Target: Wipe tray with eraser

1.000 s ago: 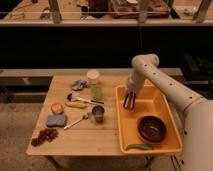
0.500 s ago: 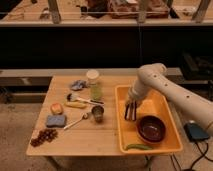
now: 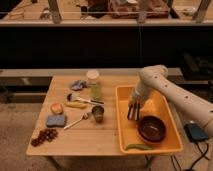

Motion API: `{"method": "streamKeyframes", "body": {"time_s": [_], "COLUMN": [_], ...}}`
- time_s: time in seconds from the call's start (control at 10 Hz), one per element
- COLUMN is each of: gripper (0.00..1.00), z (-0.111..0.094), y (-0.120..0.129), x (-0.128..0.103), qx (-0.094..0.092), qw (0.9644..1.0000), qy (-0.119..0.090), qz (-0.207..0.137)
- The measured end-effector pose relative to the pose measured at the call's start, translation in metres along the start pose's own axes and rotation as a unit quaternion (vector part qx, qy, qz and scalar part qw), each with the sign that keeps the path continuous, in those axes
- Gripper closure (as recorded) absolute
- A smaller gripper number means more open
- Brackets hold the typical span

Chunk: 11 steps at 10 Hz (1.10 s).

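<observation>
The bright-yellow tray [image 3: 162, 105] sits on the right half of the wooden table. My gripper [image 3: 133, 107] hangs over the tray's left part, pointing down, shut on the striped eraser [image 3: 133, 114]. The eraser's lower end is at the tray floor, near the left rim. A brown bowl [image 3: 151, 128] lies in the tray just right of and in front of the eraser. A green pod [image 3: 137, 147] lies by the tray's front rim.
Left of the tray stand a small dark cup [image 3: 98, 113], a spoon [image 3: 77, 121], a black-handled brush [image 3: 83, 99], a banana [image 3: 75, 105], a green jar [image 3: 94, 85], a blue-grey sponge [image 3: 56, 120], an orange fruit [image 3: 56, 107], grapes [image 3: 44, 136] and a crumpled cloth [image 3: 78, 84].
My gripper has moved with the eraser down and toward the front along the tray's left side, and the arm has lowered. The other things have not moved.
</observation>
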Motion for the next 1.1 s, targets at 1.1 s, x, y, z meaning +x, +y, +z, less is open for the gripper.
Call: {"method": "streamKeyframes", "body": {"time_s": [1.1], "gripper": [1.00], "z": [-0.031], "y": [-0.037], "x": [0.026], "qx": [0.045], "qw": [0.9987], "qy": [0.010], "qz": [0.019]}}
